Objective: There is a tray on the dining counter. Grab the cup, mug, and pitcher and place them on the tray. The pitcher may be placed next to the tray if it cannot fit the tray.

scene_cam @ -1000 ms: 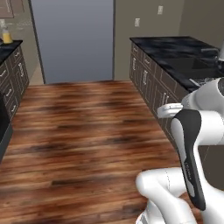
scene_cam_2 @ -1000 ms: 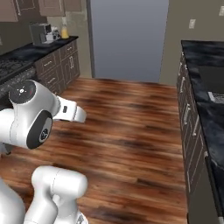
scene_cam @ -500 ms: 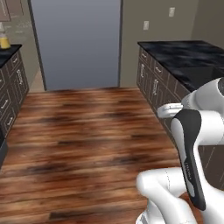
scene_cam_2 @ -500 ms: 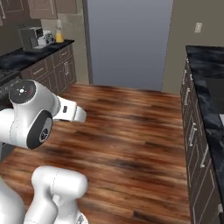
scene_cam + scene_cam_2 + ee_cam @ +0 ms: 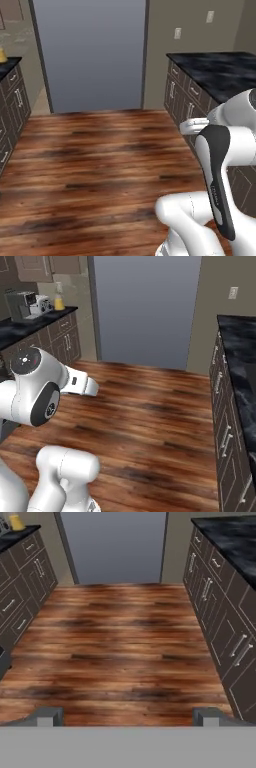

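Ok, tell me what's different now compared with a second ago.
The base has driven and turned, so the whole view has shifted: the grey door now sits ahead and looks larger, and the black marble counter on the right has slid further right in the left base view. Nothing was picked up or released. The arm keeps the same folded pose, and the end effector stays open and empty over the wood floor.

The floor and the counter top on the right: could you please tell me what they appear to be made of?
The floor looks like wood planks in a reddish-brown stain with a slight sheen: long boards with dark grain streaks. The counter top looks like polished black marble, going by its pale veining; it could equally be a stone-look laminate. The cabinets beneath appear to be dark-stained wood with metal bar handles.
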Robot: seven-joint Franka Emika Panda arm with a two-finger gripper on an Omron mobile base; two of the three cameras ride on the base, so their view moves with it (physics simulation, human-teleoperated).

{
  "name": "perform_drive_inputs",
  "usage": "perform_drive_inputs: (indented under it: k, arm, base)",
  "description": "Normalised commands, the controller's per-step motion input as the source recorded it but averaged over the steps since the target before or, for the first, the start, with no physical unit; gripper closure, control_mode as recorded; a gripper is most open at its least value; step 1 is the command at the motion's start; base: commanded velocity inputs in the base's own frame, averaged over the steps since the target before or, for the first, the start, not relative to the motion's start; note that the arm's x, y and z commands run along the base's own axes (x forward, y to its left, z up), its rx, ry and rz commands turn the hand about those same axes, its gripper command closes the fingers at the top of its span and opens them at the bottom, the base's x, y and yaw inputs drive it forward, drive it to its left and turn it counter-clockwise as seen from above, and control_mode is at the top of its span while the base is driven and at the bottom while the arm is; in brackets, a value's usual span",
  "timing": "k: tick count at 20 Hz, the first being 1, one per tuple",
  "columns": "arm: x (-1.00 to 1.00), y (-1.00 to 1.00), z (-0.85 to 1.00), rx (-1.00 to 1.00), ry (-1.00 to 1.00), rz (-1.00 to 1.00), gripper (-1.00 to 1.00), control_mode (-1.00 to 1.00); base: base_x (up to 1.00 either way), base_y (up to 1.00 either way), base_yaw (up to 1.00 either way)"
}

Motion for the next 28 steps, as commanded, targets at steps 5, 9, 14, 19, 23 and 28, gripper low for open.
perform_drive_inputs:
  k: [5,9,14,19,23,28]
  arm:
    - [0.00,0.00,0.00,0.00,0.00,0.00,-1.00,1.00]
    - [0.00,0.00,0.00,0.00,0.00,0.00,-1.00,1.00]
    - [0.00,0.00,0.00,0.00,0.00,0.00,-1.00,1.00]
    - [0.00,0.00,0.00,0.00,0.00,0.00,-1.00,1.00]
    - [0.00,0.00,0.00,0.00,0.00,0.00,-1.00,1.00]
    - [0.00,0.00,0.00,0.00,0.00,0.00,-1.00,1.00]
  base:
    - [1.00,0.12,0.03]
    - [1.00,0.09,0.03]
    - [1.00,0.06,0.04]
    - [0.98,0.04,0.05]
    - [1.00,0.03,0.05]
    - [0.99,0.03,0.07]
